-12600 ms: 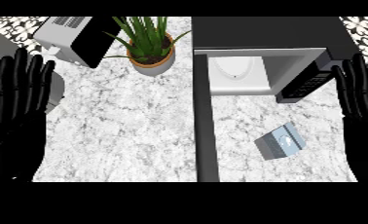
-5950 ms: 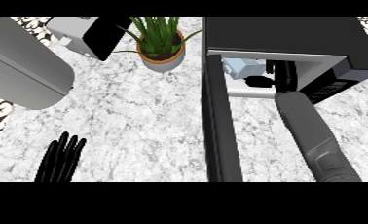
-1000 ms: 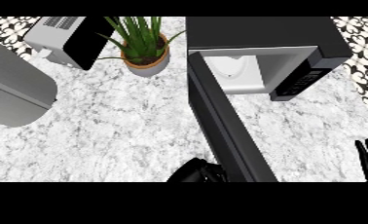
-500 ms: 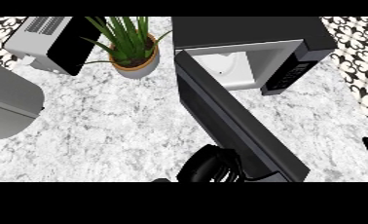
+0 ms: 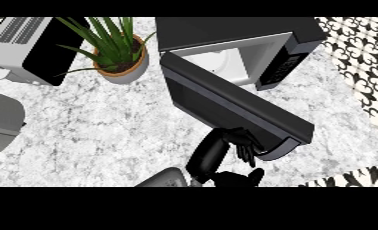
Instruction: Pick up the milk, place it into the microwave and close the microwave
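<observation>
Left robot hand, fingers relaxed and gripping nothing, against the half-swung microwave door near its free edge; microwave on counter; milk hidden from sight.

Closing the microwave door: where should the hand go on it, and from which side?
Press on the outer face of the microwave door, near its free end, coming over the counter at lower left. The door hinges left of the cavity, so that end should swing easiest. The left hand is there.
</observation>
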